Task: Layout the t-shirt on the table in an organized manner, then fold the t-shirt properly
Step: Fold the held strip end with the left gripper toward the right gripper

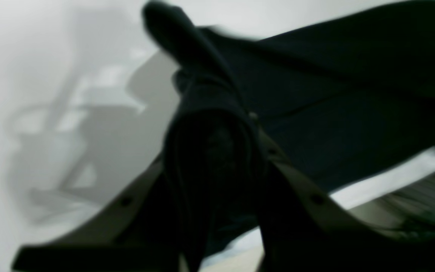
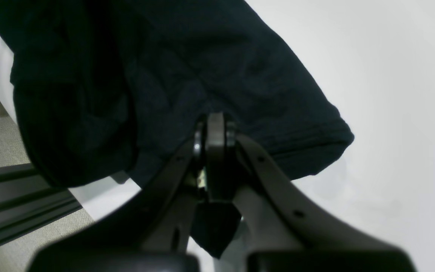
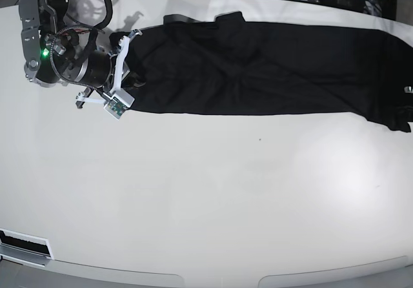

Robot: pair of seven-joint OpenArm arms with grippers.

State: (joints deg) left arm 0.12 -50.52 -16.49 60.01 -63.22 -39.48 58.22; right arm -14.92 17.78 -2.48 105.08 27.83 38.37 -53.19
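Now, with both claws, left and right, clenched on the plain black fabric t-shirt: pull apart evenly, lower flat onto the glossy white table.

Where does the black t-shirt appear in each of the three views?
Left wrist: t-shirt fills the upper right, bunched in the left claw.
Right wrist: upper left and centre, pinched by the right claw.
Base: a long strip across the top.
Shared landmark: the white table.

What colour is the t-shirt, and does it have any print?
Plain black, with no print visible; the t-shirt shows best in the base view.
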